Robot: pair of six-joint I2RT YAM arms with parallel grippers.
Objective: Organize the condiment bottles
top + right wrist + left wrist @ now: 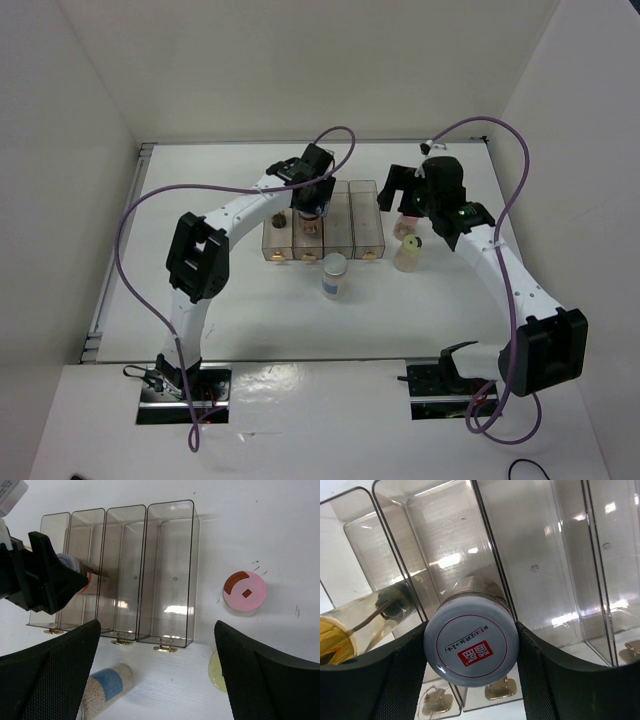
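Note:
My left gripper [310, 208] is shut on the squat lilac-lidded brown jar [470, 642] and holds it over the second slot from the left of the clear tray [366, 215]. The slim yellow-capped clear bottle [272, 236] with dark contents stands in the leftmost slot [367, 622]. The pale-blue-lidded clear jar [335, 273] stands in front of the tray, also in the right wrist view [106, 687]. The pink-capped bottle [244, 591] and the cream yellow-capped bottle [217, 672] stand right of the tray. My right gripper [157, 680] is open and empty above them.
The tray's two right slots [167, 575] hold nothing. Gold feet [164, 648] stick out at the tray's near end. White walls enclose the table at the back and both sides. My left arm [40, 575] shows in the right wrist view.

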